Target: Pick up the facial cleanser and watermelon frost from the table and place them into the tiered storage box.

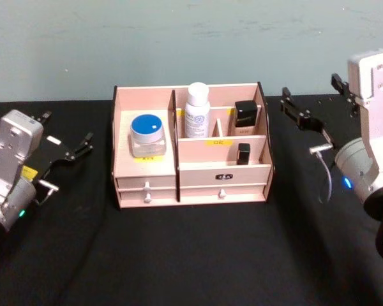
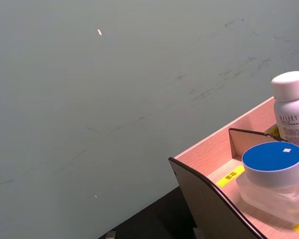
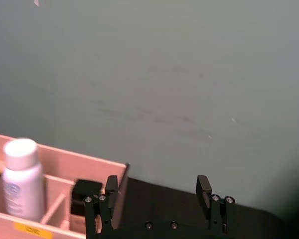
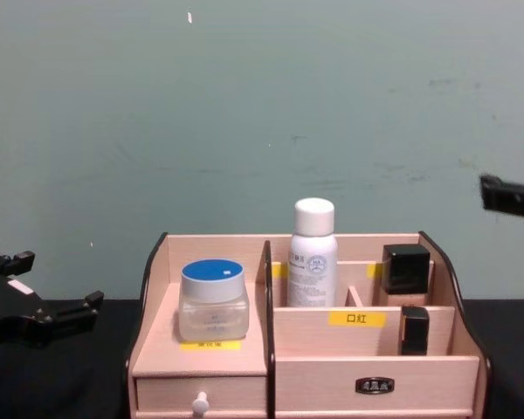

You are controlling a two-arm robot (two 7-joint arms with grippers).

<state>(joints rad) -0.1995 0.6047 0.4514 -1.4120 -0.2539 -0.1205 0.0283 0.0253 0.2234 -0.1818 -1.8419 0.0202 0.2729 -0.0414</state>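
Three drawers [image 1: 191, 189], one jar [image 1: 147, 134], one bottle [image 1: 196, 110].

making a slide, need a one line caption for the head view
Tiered storage box holding a blue-lidded jar and white bottle, flanked by open left gripper and right gripper.

A black table [image 1: 191, 255] carries the tiered storage box [image 1: 191, 185], which stands on it near its far edge, with bare black surface in front of the box and at both its sides.
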